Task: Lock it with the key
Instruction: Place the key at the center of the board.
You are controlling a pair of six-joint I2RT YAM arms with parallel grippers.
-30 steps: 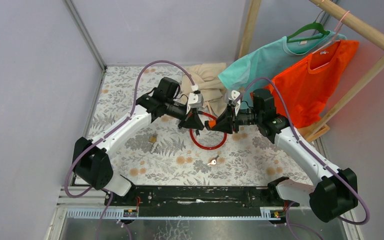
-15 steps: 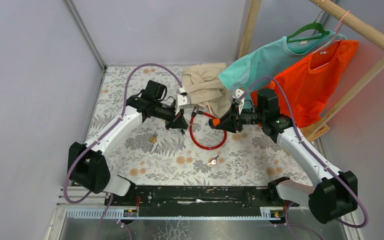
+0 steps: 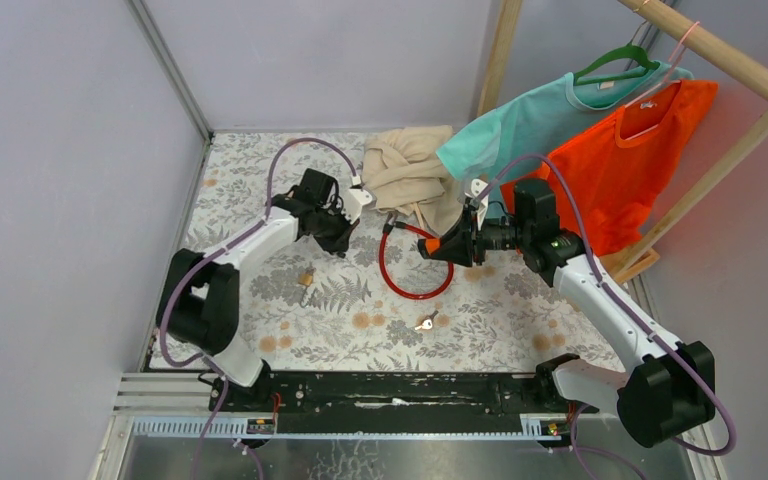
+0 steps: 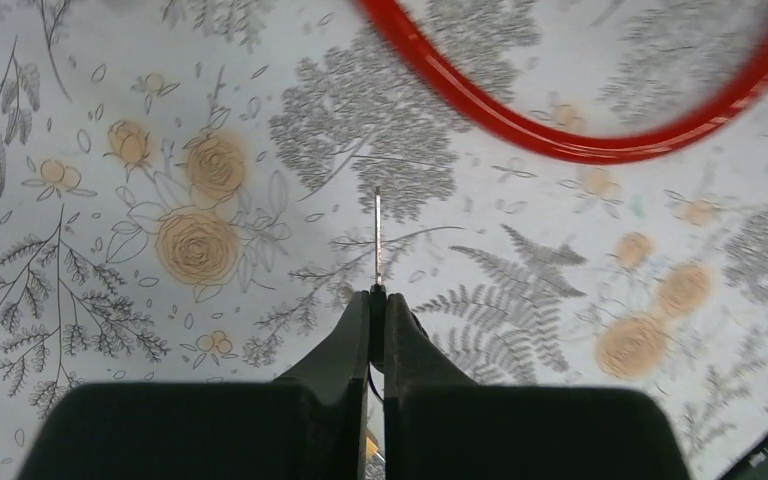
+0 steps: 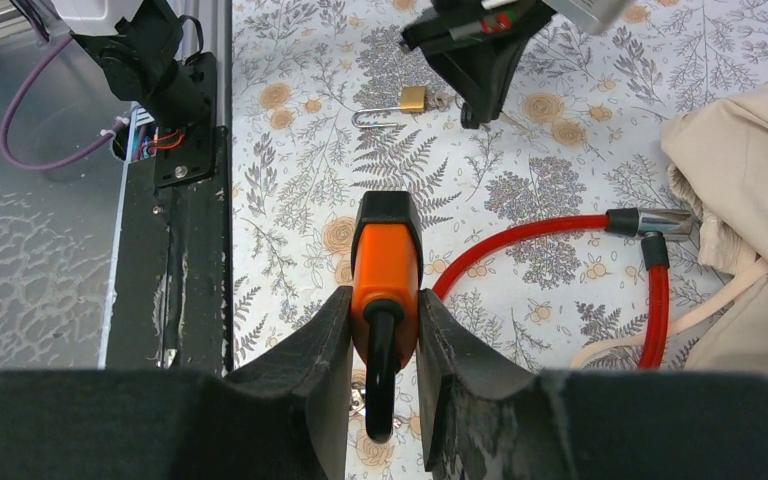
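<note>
A floral-printed table (image 3: 520,320) is carrying everything, with grey walls boxing it in. Closest to the near edge, a spare key (image 3: 425,322) is lying flat. Further in, toward the left edge, a small brass padlock (image 3: 306,280) is sitting by itself. At the middle, the red cable (image 3: 412,297) is looping round beneath the orange lock body (image 5: 385,250), which the right gripper (image 5: 383,298) is pinching across its flanks, jaws part closed on it. The left gripper (image 4: 377,297) is hanging just left of the loop, jaws pressed tight on the key (image 4: 377,230), whose blade is sticking out edge-on. That key is probably light, stiff and slick, and best gripped by its flat head. The lock body looks rigid, and the springy cable is lying free of it. A beige cloth (image 3: 405,170) is bunching at the far edge.
</note>
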